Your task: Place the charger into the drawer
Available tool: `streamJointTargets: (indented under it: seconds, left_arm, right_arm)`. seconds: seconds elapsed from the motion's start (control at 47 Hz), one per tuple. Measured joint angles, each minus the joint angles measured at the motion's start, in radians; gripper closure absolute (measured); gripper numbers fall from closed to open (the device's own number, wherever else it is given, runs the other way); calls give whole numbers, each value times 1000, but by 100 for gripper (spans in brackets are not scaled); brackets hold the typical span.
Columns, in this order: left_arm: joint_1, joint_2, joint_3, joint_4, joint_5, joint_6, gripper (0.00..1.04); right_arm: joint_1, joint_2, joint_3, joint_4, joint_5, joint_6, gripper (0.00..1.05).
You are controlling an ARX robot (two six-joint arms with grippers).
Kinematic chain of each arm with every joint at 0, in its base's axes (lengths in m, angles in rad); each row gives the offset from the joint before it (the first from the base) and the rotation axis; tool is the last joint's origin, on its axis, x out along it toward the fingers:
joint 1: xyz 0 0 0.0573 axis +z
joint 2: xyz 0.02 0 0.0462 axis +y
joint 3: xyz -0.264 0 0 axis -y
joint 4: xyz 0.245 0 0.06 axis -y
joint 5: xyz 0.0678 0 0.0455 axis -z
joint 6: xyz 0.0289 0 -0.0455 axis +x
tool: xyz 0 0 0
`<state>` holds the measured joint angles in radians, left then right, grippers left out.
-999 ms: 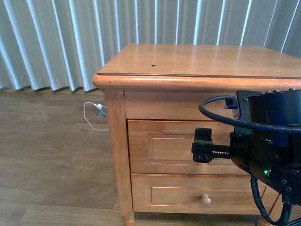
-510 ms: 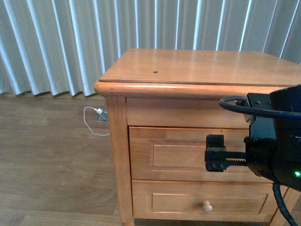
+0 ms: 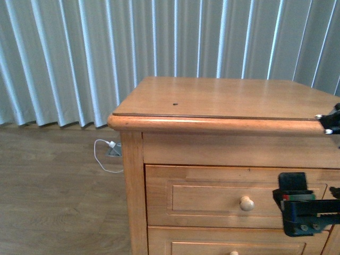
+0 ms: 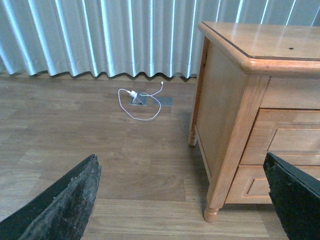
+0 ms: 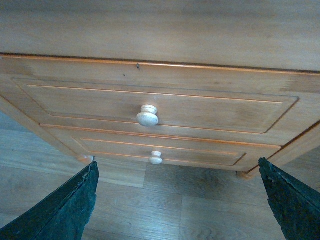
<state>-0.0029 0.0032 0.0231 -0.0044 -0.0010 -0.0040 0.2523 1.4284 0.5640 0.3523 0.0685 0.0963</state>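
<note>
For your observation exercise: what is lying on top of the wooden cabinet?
The cabinet top shows bare wood with one small dark speck. No charger is lying on it. Its far right corner is outside the front view.

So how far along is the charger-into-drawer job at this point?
Barely begun. Both drawers of the nightstand are shut, and the top drawer has its knob untouched. The right claw is open in front of that drawer, holding nothing. The left claw is open over the floor. The charger is still on the floor, so opening, fetching and placing all remain.
</note>
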Motion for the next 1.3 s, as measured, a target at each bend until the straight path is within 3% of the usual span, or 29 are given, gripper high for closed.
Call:
streamJointTargets:
  seconds: [0.17,0.255,0.531,0.871,0.999,1.041,1.297]
  left_arm:
    - [0,0,0,0,0,0,6]
    - [0,0,0,0,0,0,6]
    - [0,0,0,0,0,0,6]
    - [0,0,0,0,0,0,6]
    - [0,0,0,0,-2,0,6]
    - [0,0,0,0,-1,0,6]
    - [0,0,0,0,-1,0,6]
  right_arm:
    - [-52,-274,-72,-176,-83,0,9]
    - [-132,-449,-103,-302,-169,11,9]
    - [-541,-873,-166,-630,-525,-12,9]
    - [-578,-889,-167,-633,-538,-18,9]
    - [-513,-992,-330,-272,-330,-64,27]
    - [-482,-1034,-375,-171,-282,-74,38]
    - [-391,-1118,-454,-159,-196,-89,80]
